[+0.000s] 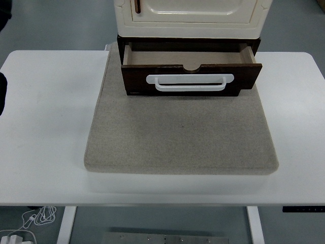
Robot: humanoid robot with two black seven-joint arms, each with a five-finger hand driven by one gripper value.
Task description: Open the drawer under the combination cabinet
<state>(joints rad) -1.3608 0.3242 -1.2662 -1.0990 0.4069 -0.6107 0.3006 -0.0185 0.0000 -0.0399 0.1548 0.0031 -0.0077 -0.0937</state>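
Note:
The cream combination cabinet point(190, 12) stands at the back of a beige mat point(180, 134). Under it the dark brown drawer point(190, 79) is pulled partly out toward me, slightly skewed. Its light inside point(188, 57) shows and looks empty. A white bar handle point(189, 83) runs across the drawer front. Neither hand is in view. Only a black piece of the left arm point(2, 94) shows at the left edge.
The mat lies on the white table point(45, 127), with bare table to its left, right and front. A small brown door handle point(137, 6) is on the cabinet's upper left. White cables point(38, 217) lie on the floor at lower left.

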